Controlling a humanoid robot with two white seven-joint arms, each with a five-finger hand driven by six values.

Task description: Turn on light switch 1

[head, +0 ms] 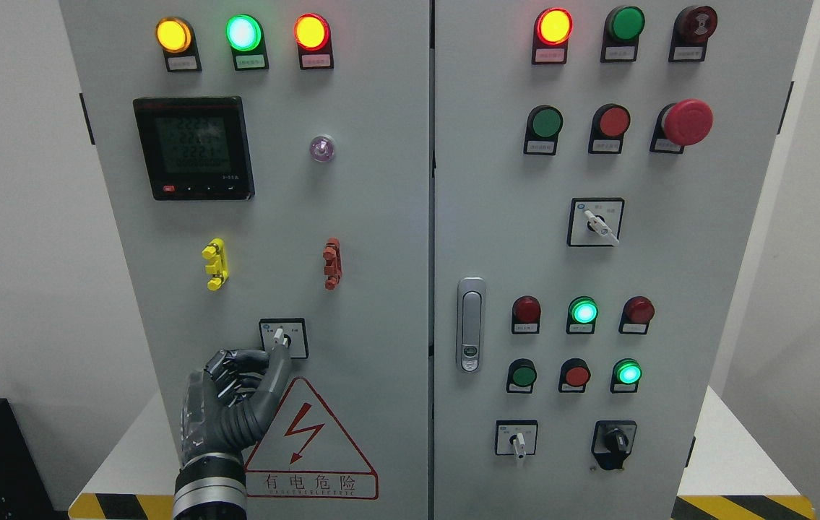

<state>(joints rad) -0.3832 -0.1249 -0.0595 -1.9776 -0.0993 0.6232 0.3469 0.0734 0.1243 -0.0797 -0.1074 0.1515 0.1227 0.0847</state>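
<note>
The left hand (pixel 232 393) reaches up with its fingers (pixel 276 368) loosely curled, grasping nothing, one fingertip touching the switch (pixel 282 337) lever just above. To turn it well, push sideways on the lever tip, keeping steady contact.

Light switch 1 (pixel 283 338): small rotary selector on square white plate with black border, mounted low on left door of grey cabinet (pixel 381 253), just above red-bordered warning triangle, about midway between door's left and right edges. White lever-style knob tilted up and slightly left. Tiny labels at plate's upper corners, too small to read. Lower left of knob partly covered.
</note>
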